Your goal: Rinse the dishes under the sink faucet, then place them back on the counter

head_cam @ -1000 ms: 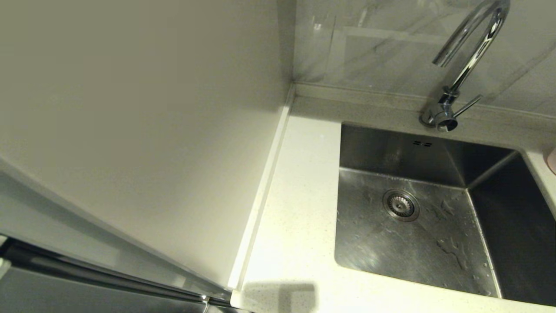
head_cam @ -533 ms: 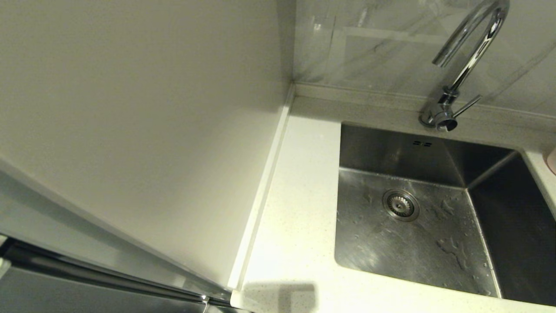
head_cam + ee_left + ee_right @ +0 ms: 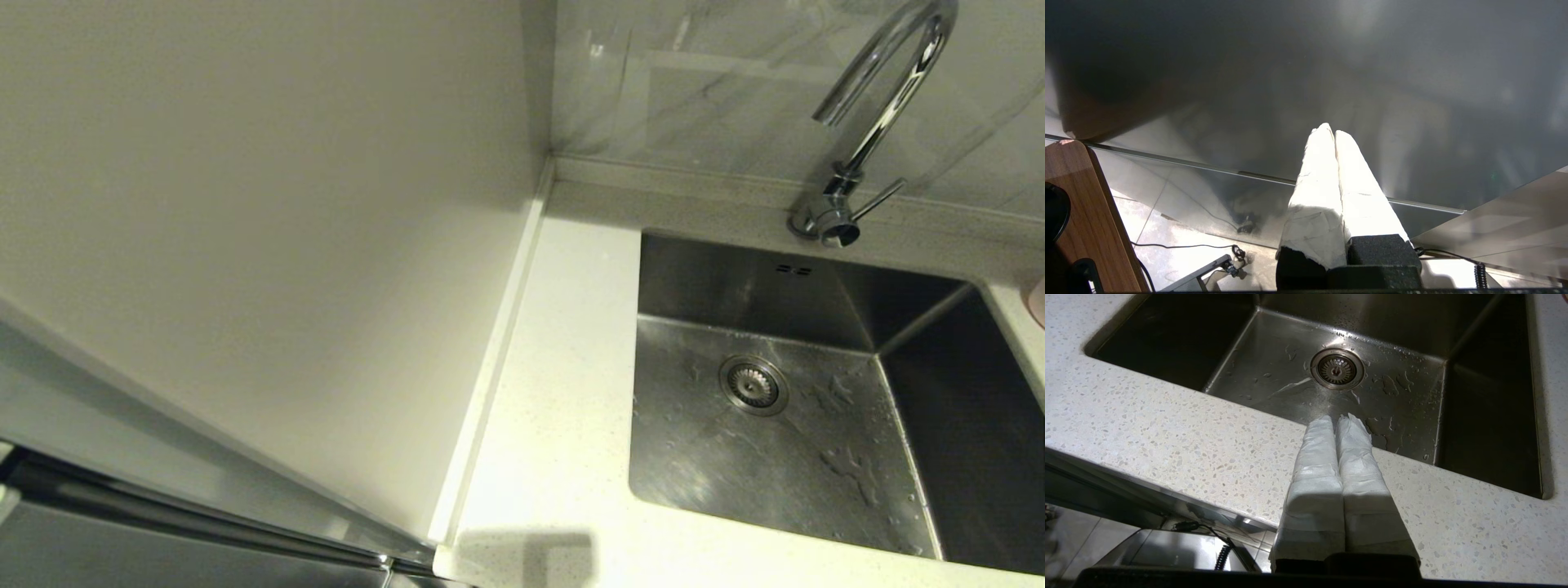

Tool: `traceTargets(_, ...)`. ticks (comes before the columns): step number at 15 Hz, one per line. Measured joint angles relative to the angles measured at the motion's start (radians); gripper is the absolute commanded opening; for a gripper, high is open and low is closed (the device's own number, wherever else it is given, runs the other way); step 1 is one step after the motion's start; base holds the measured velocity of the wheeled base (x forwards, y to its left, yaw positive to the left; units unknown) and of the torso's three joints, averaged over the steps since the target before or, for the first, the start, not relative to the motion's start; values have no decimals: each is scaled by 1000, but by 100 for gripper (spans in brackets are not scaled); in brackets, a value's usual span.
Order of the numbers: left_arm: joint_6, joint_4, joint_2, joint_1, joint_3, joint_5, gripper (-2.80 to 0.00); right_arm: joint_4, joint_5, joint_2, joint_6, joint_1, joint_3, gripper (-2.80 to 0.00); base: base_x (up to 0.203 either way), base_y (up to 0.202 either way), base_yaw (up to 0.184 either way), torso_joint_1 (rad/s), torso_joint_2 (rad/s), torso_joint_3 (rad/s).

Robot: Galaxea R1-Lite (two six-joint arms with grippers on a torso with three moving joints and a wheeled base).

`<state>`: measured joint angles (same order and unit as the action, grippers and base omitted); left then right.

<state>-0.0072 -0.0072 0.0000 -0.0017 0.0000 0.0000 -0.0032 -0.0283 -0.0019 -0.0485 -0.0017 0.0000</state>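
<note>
Hovering over the counter's (image 3: pixel 1167 428) front edge, the right gripper (image 3: pixel 1340 421) is clenched and empty; the left gripper (image 3: pixel 1334 132), likewise clenched, hangs parked below. Sink (image 3: pixel 784 457) wet, faucet (image 3: pixel 865 122) dry; only a pink bowl's (image 3: pixel 1038 300) rim visible, progress uncertain.

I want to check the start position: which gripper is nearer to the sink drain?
Right. The right gripper, shut, hangs at the counter's front edge facing the drain. The left gripper, shut, faces a grey panel, sink not in view.

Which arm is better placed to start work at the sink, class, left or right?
Probably the right. The right gripper, shut and empty, hovers over the counter edge at the sink. The left gripper, also shut, faces a grey panel, off the counter.
</note>
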Motion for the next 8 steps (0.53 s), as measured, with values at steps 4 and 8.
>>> traceTargets(4,0,0,0,0,0,0,-280,-1,1,0,13,0,0,-280,0,0,0,0,0,0)
traceTargets(8,0,0,0,0,0,0,-280,-1,1,0,15,0,0,-280,0,0,0,0,0,0)
